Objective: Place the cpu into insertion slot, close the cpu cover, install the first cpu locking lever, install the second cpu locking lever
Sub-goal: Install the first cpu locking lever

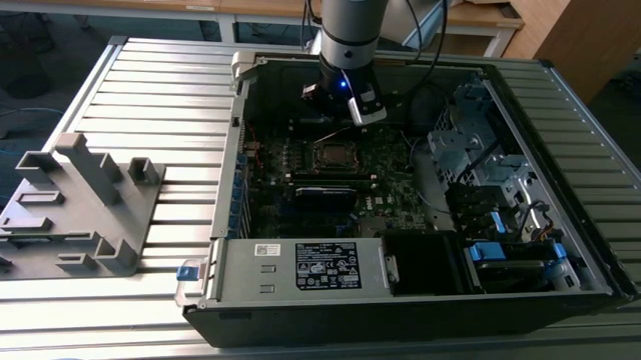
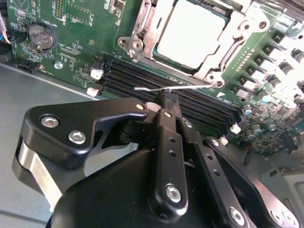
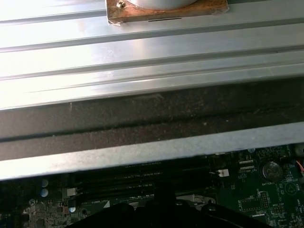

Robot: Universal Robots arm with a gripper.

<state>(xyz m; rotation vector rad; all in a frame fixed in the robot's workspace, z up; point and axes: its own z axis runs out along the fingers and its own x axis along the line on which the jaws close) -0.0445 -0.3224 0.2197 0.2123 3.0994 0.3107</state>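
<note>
My black two-finger gripper (image 2: 169,97) has its fingers drawn together, the tips right at the thin silvery wire locking lever (image 2: 147,88). I cannot tell whether they pinch it or only press on it. To do this well, I judge the rod wants steady, even force down and sideways under its catch, with no twisting. The dull silver square cpu (image 2: 190,33) sits in the socket just beyond my tips, with the thin silvery metal cpu cover (image 2: 171,62) lying flat around it.

Just beyond the gripper (image 2: 168,97), the cpu (image 2: 190,33), far side past the picture's edge, rim under the cpu cover (image 2: 142,28).
</note>
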